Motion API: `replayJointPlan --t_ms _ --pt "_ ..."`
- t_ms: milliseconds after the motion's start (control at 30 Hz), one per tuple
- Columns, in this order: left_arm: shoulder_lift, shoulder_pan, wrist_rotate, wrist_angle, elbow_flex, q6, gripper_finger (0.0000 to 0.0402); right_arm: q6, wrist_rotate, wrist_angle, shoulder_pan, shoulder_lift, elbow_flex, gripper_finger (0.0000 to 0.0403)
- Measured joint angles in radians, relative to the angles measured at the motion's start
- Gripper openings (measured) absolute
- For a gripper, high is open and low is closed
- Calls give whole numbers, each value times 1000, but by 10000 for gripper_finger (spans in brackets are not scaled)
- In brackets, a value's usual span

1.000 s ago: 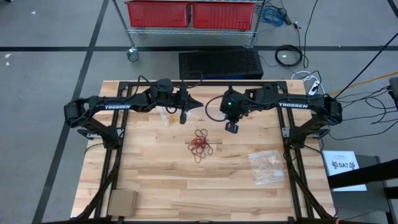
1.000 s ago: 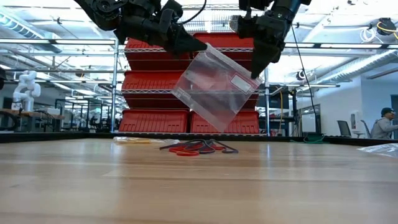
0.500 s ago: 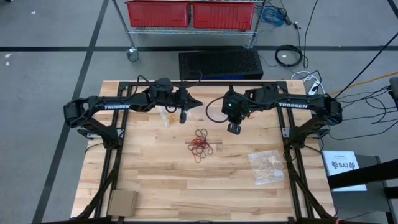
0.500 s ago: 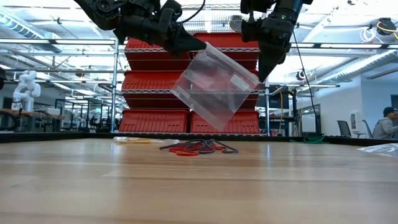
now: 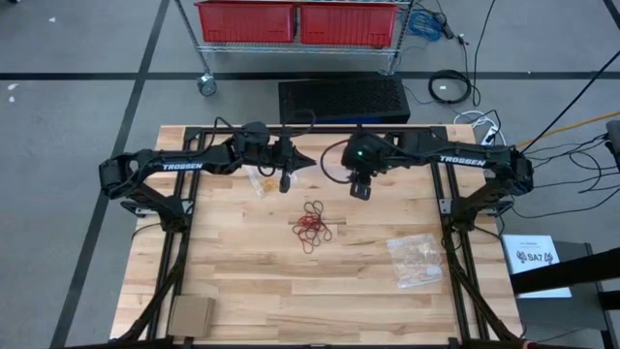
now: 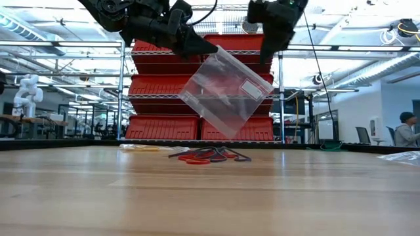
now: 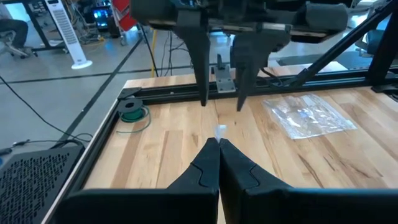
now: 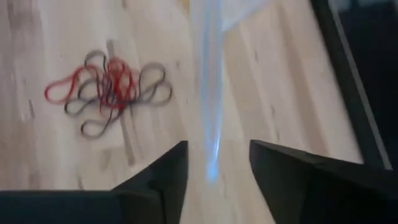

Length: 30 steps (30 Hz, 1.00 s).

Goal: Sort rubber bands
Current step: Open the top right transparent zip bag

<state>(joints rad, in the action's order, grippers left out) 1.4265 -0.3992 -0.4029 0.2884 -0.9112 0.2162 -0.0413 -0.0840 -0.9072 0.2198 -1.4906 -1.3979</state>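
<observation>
A clear plastic bag [image 6: 226, 92] with a white label hangs in the air above a pile of red and dark rubber bands [image 5: 313, 225] that lies on the wooden table [image 5: 242, 281]. My left gripper [image 6: 211, 47] is shut on the bag's upper corner. My right gripper [image 6: 265, 58] stands open just above the bag's other upper corner [image 6: 270, 80]. In the right wrist view the bag's edge [image 8: 205, 93] runs between the two open fingers without touching them. The rubber bands [image 8: 112, 87] show below. My left gripper pinches the bag's upper corner [image 6: 215, 50] between its two shut fingers, which slant down from the table's left side. The bag hangs tilted below them, clear of the table. In the left wrist view only a small white bit of bag [image 7: 221, 129] shows past the fingertips.
A second clear bag [image 5: 415, 260] lies on the table at the right. A yellowish bag [image 5: 260, 181] lies under the left arm. A brown cardboard piece [image 5: 191, 315] sits at the near left corner. Red bins [image 6: 197, 128] stand on shelves behind the table.
My right gripper has opened and let go of the bag's upper right corner. It has then risen and drawn back a little toward the table's far edge. The bag still hangs tilted from my left gripper, almost where it was.
</observation>
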Motion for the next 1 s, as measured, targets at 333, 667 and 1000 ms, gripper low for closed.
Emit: replayJointPlan --t_ms 333,667,1000 --pt "1 0 0 -7 0 0 0 -76 -45 198 -12 0 38 7" --pt "1 0 0 -8 0 0 0 -67 -21 302 -20 0 94 0" --pt "2 0 0 -12 0 0 0 -41 -22 329 -25 -27 94 0"
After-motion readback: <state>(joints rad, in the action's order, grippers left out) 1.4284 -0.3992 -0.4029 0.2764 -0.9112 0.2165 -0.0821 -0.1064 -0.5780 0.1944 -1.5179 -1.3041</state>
